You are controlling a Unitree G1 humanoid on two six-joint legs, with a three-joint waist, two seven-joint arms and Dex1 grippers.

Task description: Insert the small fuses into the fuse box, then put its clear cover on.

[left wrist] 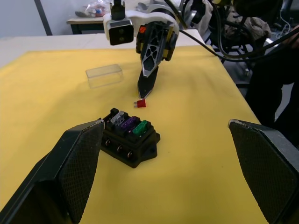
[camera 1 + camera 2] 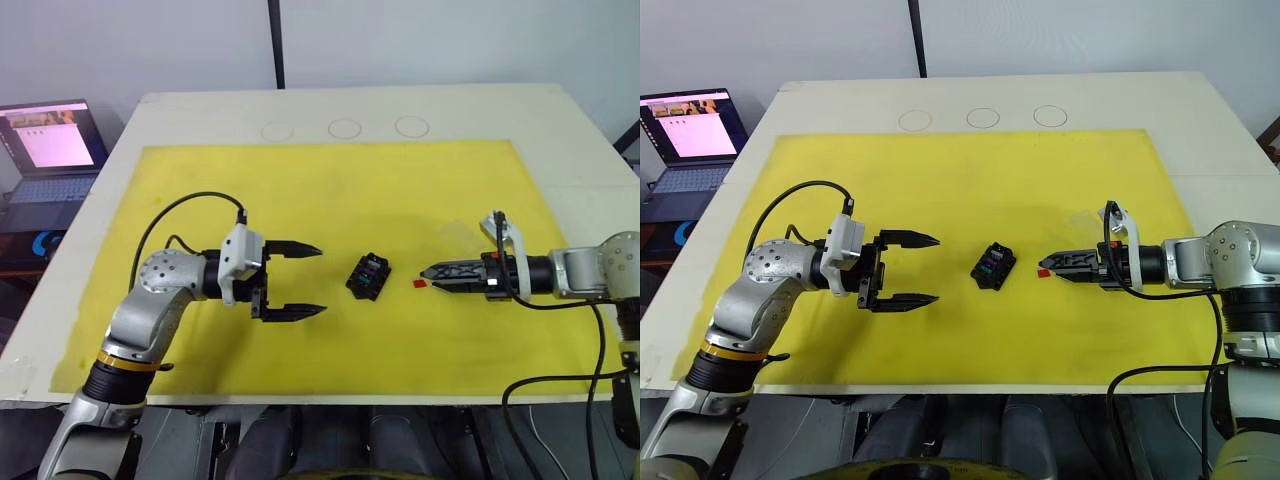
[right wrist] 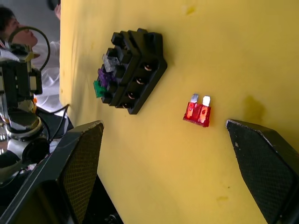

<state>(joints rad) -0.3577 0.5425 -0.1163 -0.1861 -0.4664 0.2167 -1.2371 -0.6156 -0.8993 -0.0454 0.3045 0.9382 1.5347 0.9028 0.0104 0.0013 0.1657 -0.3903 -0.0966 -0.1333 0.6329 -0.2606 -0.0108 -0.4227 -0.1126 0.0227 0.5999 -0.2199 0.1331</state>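
The black fuse box [image 2: 368, 276] lies mid-mat, tilted, with a grey, a purple and a green fuse [image 1: 140, 127] seated in its slots. A red fuse [image 2: 419, 284] lies flat on the mat just right of the box, touching nothing. My right gripper [image 2: 428, 272] is rolled on its side, low over the mat, open, its tip beside the red fuse [image 3: 198, 112]. My left gripper [image 2: 305, 280] hovers open left of the box, holding nothing. The clear cover [image 1: 103, 76] rests on the mat beyond the right gripper.
The yellow mat [image 2: 330, 190] covers most of the white table. Three drawn circles [image 2: 344, 128] mark the table's far edge. A laptop [image 2: 50, 140] stands off the table at the far left. A black pole [image 2: 277, 45] rises behind.
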